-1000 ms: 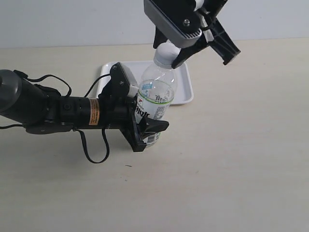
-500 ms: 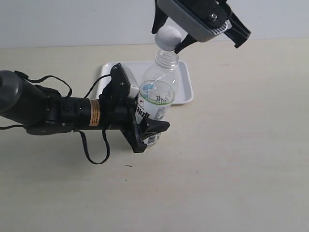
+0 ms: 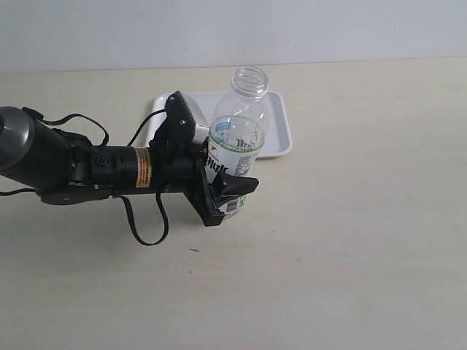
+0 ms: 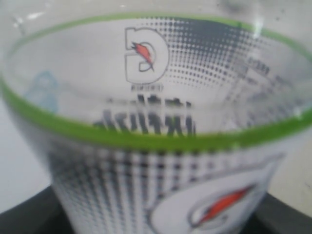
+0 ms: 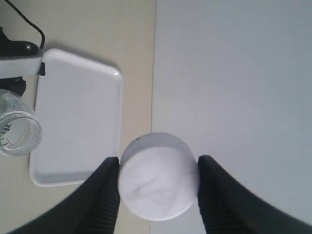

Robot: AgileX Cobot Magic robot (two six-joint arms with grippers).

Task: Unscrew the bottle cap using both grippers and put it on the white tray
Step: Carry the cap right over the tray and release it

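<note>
Black wedge-shaped jaws of the left gripper (image 3: pixel 223 198) are clamped on the lower, labelled part of the bottle (image 3: pixel 236 142). The bottle stands upright on the beige counter (image 3: pixel 350 255), roughly midway between its near and far edges and about centred from left to right. The arm's thick cylindrical body, with an orange label (image 3: pixel 142 168) and a looped cable (image 3: pixel 139 226), reaches in from the counter's left edge. In the left wrist view the bottle's green-banded label (image 4: pixel 146 141) fills the picture, blurred, with dark jaw tips at either side. The bottle's threaded neck (image 3: pixel 249 77) stands open. Just behind the bottle, toward the far edge, the white tray (image 3: pixel 281 135) lies flat on the counter. The right gripper (image 5: pixel 158 187) shows only in its own wrist view. Its two ribbed black fingers (image 5: pixel 105 200) press on opposite sides of the white bottle cap (image 5: pixel 158 175), holding it clear of the surface. The cap is seen against the counter's far edge and the pale wall (image 5: pixel 234 73), just beside a corner of the tray.
</note>
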